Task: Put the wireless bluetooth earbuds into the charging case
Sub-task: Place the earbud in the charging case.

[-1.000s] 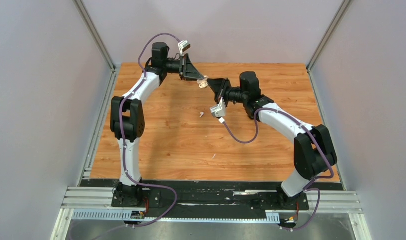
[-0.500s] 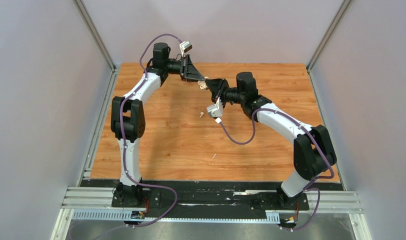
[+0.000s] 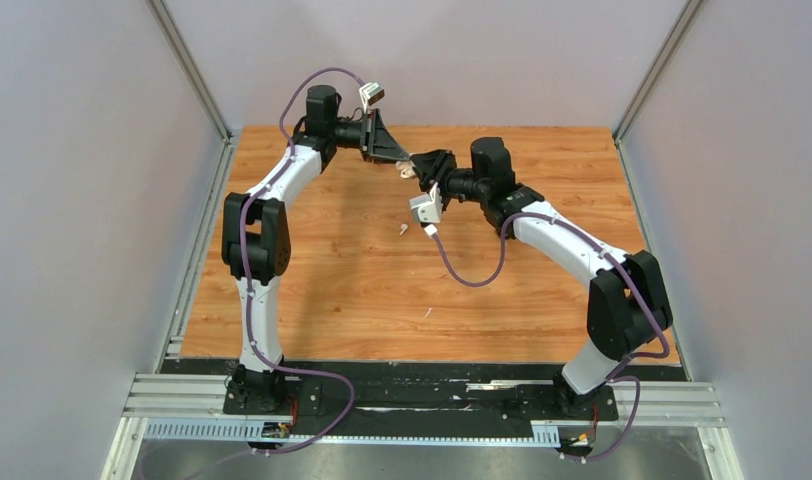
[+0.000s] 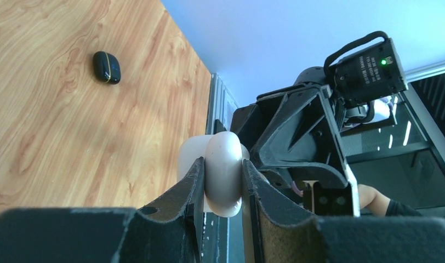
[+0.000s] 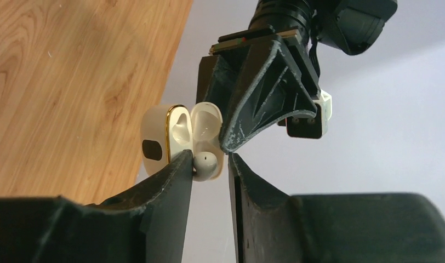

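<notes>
My left gripper (image 4: 222,164) is shut on the white charging case (image 4: 223,181) and holds it in the air over the far middle of the table (image 3: 312,290). In the right wrist view the case (image 5: 179,134) is open, its lid hinged to the left. A white earbud (image 5: 204,163) sits in the case's bottom edge. My right gripper (image 5: 208,159) is open around that bud: the left finger touches it, the right finger stands apart. In the top view both grippers (image 3: 414,165) meet tip to tip. Another small white bud (image 3: 404,229) lies on the table below them.
A closed black case (image 4: 107,67) with a gold seam lies on the wood in the left wrist view. A tiny white fleck (image 3: 428,312) lies nearer the front. Grey walls and metal posts enclose the table on three sides.
My right gripper has opened a little at the case held by my left gripper, and its wrist has turned. The left arm has barely moved.
</notes>
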Robot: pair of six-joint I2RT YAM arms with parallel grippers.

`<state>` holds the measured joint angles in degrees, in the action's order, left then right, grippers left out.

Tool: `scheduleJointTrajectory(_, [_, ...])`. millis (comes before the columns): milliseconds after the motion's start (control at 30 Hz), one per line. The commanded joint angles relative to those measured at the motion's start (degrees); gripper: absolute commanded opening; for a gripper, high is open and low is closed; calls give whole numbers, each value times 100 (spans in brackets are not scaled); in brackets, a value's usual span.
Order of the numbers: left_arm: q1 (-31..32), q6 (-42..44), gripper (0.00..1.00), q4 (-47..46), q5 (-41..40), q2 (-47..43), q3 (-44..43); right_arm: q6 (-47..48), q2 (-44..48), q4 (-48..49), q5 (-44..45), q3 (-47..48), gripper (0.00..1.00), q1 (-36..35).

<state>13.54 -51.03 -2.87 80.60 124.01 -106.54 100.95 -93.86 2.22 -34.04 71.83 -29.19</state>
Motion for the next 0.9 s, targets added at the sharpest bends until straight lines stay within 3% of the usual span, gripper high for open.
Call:
scheduleJointTrajectory(0, [96,-170,0,-217,547,-192,-82,-1190,9,-700,219,520,35,53])
scheduleJointTrajectory(867, [88,-162,0,-200,536,-136,-100,-3056,399,-2556,-885,1330,53,343])
